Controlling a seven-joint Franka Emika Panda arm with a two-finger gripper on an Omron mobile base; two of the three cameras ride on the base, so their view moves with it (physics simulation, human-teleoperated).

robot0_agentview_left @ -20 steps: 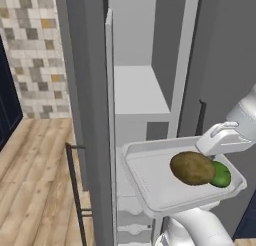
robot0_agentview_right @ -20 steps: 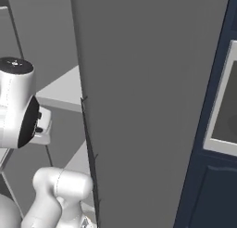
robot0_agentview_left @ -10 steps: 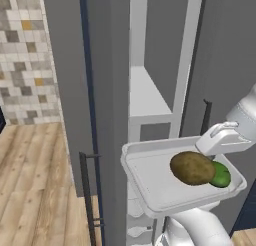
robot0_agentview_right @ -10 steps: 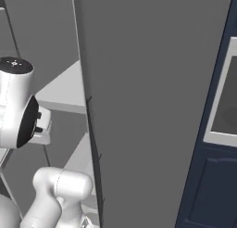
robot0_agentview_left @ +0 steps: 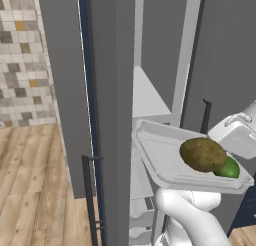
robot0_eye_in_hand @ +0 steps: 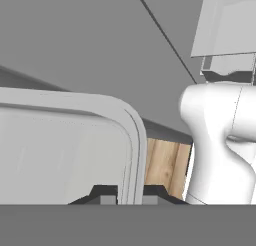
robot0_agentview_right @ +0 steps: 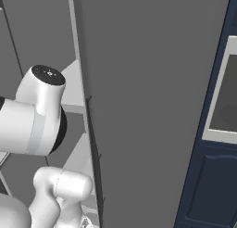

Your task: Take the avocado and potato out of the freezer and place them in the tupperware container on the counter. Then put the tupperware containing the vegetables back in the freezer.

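The freezer point(robot0_agentview_left: 150, 65) stands open, its pale shelves visible behind the long dark handle point(robot0_agentview_left: 89, 195). In front of it the tupperware container point(robot0_agentview_left: 165, 157) is held in the air, level with a shelf. The jaws point(robot0_eye_in_hand: 131, 194) grip its wall, one fingertip on each side. Inside lie the potato point(robot0_agentview_left: 203, 154) and, touching it, the avocado point(robot0_agentview_left: 230, 168).

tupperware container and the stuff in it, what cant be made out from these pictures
- Avocado: left base view, partly hidden behind the potato.
- Tupperware container: its far right end is covered by the white hand; in the hand view its contents fall outside the picture.
- Claw: hand view, the finger tips sit either side of the container's rim, cut off by the bottom band.
- Freezer: lower drawers blocked by the container and arm.
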